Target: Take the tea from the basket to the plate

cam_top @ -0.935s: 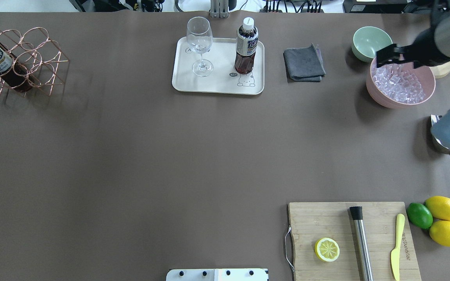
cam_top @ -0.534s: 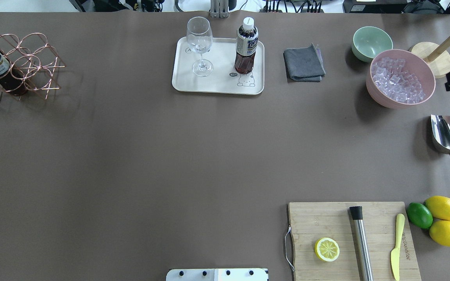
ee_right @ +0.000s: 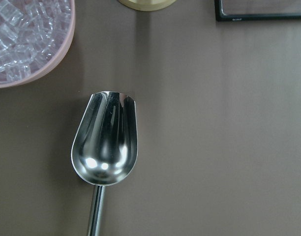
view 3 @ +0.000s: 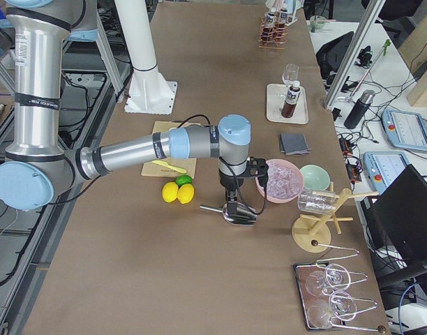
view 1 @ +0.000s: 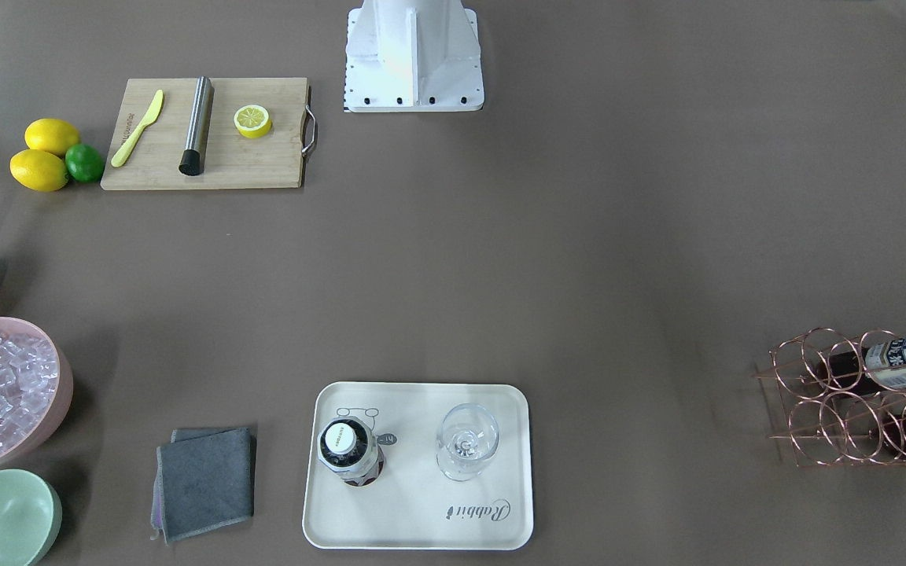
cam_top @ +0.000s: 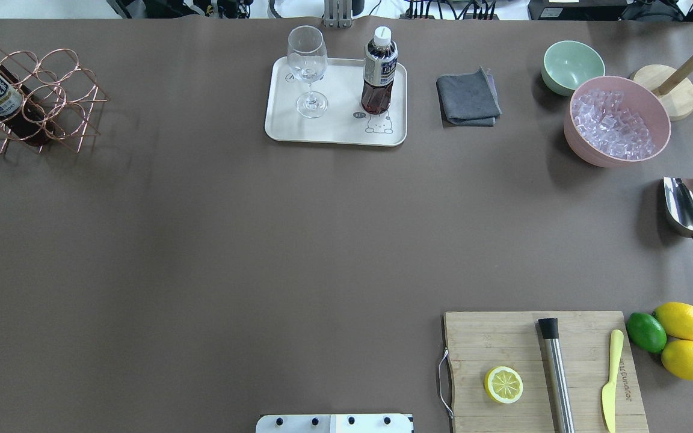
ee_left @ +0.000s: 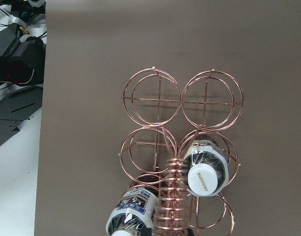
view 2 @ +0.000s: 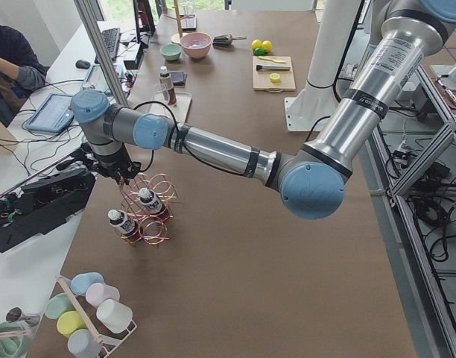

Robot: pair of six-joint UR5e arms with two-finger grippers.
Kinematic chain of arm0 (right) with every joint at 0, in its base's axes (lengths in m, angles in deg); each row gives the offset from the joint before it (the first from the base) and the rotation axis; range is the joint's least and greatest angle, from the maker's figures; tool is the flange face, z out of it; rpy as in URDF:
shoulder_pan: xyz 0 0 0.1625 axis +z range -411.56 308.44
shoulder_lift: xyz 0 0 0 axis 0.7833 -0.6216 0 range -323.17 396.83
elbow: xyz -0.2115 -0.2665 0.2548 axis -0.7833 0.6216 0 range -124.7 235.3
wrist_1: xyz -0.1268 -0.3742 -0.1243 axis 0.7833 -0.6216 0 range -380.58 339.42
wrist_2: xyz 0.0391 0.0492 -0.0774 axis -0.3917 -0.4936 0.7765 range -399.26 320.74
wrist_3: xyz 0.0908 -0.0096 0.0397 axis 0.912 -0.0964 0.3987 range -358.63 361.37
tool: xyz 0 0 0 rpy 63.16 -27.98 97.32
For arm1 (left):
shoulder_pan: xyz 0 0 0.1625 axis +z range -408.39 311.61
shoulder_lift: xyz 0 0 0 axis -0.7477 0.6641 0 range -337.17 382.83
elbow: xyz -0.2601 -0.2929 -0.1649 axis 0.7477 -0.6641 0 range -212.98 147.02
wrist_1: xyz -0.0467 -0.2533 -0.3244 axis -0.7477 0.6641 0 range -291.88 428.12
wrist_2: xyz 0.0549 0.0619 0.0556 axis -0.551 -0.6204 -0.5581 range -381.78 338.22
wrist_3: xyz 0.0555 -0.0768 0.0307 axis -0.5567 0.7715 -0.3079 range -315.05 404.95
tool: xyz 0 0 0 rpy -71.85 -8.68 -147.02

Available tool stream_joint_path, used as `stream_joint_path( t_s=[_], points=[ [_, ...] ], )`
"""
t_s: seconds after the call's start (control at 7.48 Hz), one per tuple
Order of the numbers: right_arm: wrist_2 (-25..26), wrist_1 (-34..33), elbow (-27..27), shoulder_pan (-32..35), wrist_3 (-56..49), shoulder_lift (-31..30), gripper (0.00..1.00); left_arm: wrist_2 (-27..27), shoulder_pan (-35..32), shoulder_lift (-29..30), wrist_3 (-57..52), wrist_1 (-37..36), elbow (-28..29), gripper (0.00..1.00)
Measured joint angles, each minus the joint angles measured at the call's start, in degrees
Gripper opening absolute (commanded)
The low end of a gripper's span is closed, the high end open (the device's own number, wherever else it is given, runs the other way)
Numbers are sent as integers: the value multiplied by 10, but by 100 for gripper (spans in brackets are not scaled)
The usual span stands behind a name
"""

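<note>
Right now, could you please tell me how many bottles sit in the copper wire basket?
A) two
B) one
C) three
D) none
A: the left wrist view shows two tea bottles in the basket, the capped bottle and, to its lower left, the labelled bottle.
</note>
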State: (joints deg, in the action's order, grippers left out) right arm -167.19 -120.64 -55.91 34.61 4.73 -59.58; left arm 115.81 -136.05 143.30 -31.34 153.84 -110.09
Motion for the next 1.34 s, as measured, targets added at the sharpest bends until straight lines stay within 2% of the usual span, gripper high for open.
stream_joint_path(
  t_s=[0.13, 0.4, 0.8, 1.34],
  points=[
    [-44, 1, 39, 31, -9, 2, 100, 0, 0, 0, 0, 0, -1, 3],
    [-71, 4, 77, 55, -12, 4, 100, 0, 0, -1, 0, 1, -3, 3],
    [-63, 6, 90, 66, -13, -2, 100, 0, 0, -1, 0, 1, -6, 3],
    [-44, 5, 99, 43, -8, 1, 100, 0, 0, -3, 0, 1, -10, 3]
  ],
)
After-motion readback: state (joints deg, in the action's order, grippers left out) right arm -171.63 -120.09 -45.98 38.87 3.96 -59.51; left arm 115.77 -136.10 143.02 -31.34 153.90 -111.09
